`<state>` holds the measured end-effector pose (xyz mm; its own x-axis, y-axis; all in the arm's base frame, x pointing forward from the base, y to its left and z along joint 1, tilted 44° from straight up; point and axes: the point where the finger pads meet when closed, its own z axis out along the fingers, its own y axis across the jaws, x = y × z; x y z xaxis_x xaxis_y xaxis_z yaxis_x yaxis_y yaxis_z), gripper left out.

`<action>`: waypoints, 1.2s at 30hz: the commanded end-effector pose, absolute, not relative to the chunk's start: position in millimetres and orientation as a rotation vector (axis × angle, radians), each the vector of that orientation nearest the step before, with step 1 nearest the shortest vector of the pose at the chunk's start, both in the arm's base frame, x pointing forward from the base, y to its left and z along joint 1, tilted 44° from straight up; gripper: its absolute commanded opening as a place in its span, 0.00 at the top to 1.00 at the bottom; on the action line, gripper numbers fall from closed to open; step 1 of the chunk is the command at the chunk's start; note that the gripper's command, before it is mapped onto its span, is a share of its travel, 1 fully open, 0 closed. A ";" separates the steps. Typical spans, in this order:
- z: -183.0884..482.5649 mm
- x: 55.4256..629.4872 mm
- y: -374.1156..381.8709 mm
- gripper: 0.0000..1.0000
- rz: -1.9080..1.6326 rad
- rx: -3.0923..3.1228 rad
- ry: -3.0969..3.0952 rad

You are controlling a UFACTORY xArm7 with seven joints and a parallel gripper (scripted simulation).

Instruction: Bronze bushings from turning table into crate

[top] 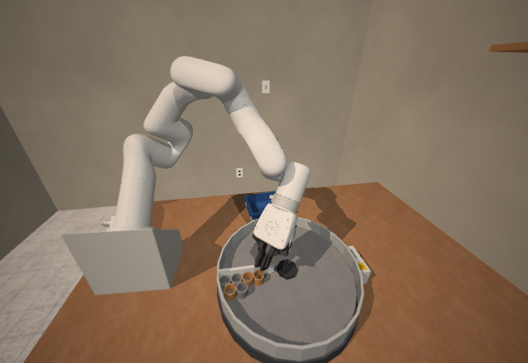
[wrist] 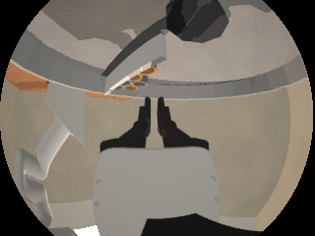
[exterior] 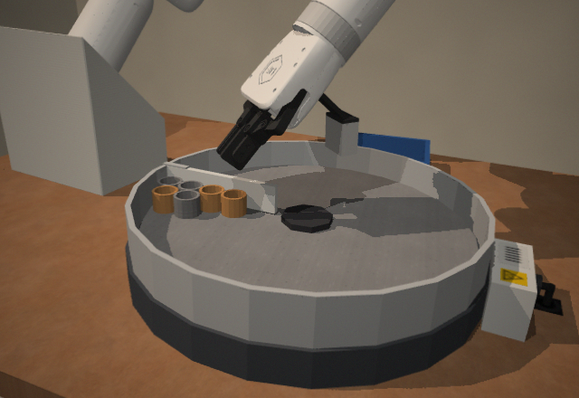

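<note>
Three bronze bushings (exterior: 211,197) and three steel bushings (exterior: 185,203) stand clustered at the left of the round turning table (exterior: 308,244), in front of a low divider wall (exterior: 219,183). They also show in the top view as bronze bushings (top: 247,278) and steel bushings (top: 241,290). My gripper (exterior: 232,156) hangs tilted above the divider, just behind and above the cluster, and is shut and empty. In the wrist view the gripper (wrist: 156,101) has its fingers nearly together, with bronze bushings (wrist: 140,81) beyond the rim. The blue crate (top: 257,205) sits behind the table.
A black hub (exterior: 307,217) sits at the table's centre. The table has a raised grey rim. A grey control box (exterior: 509,281) with a yellow label is at its right side. A small grey block stands at the back rim. The arm's base pedestal (top: 123,258) is at the left.
</note>
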<state>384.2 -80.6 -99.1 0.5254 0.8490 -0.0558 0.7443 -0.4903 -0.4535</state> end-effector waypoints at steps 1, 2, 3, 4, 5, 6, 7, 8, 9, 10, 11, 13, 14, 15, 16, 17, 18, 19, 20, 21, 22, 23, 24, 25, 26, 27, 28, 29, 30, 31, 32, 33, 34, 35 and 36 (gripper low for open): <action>-98.5 385.2 -82.8 0.90 0.384 -2.399 -1.310; -98.5 385.2 -82.8 0.90 0.384 -2.399 -1.310; -98.5 385.2 -82.8 0.90 0.384 -2.399 -1.310; -98.5 385.2 -82.8 0.90 0.384 -2.399 -1.310; -98.7 385.2 -82.6 0.90 0.384 -2.399 -1.310; -99.7 385.2 -81.7 0.90 0.384 -2.399 -1.310; -101.8 385.3 -79.6 0.90 0.384 -2.399 -1.310; -104.7 385.3 -76.8 0.90 0.384 -2.399 -1.310; -107.8 385.4 -73.8 0.90 0.384 -2.399 -1.310; -110.7 385.5 -71.0 0.90 0.384 -2.399 -1.310; -112.7 385.6 -69.1 0.90 0.384 -2.399 -1.310; -113.9 385.6 -68.0 0.90 0.384 -2.399 -1.310; -113.9 385.6 -68.0 0.90 0.384 -2.399 -1.310; -113.9 385.6 -68.0 0.90 0.384 -2.399 -1.310; -113.9 385.6 -68.0 0.90 0.384 -2.399 -1.310; -113.9 385.6 -68.0 0.90 0.384 -2.399 -1.310; -113.9 385.6 -68.0 0.90 0.384 -2.399 -1.310; -113.9 385.6 -68.0 0.90 0.384 -2.399 -1.310; -113.9 385.6 -68.0 0.90 0.384 -2.399 -1.310; -113.9 385.6 -68.0 0.90 0.384 -2.399 -1.310; -113.9 385.6 -68.0 0.90 0.384 -2.399 -1.310; -113.9 385.6 -68.0 0.90 0.384 -2.399 -1.310; -113.9 385.6 -68.0 0.90 0.384 -2.399 -1.310; -113.9 385.6 -68.0 0.90 0.384 -2.399 -1.310; -114.0 385.6 -67.8 0.90 0.384 -2.399 -1.310; -114.4 385.6 -67.4 0.90 0.384 -2.399 -1.310; -115.0 385.7 -66.8 0.90 0.384 -2.399 -1.310; -115.9 385.7 -65.9 0.90 0.384 -2.399 -1.310; -117.0 385.7 -64.9 0.90 0.384 -2.399 -1.310; -118.2 385.7 -63.7 0.90 0.384 -2.399 -1.310; -119.6 385.8 -62.4 0.90 0.384 -2.399 -1.310; -120.9 385.8 -61.1 0.90 0.384 -2.399 -1.310; -122.1 385.8 -59.9 0.90 0.384 -2.399 -1.310; -122.1 385.8 -59.9 0.90 0.384 -2.399 -1.310; -122.1 385.8 -59.9 0.90 0.384 -2.399 -1.310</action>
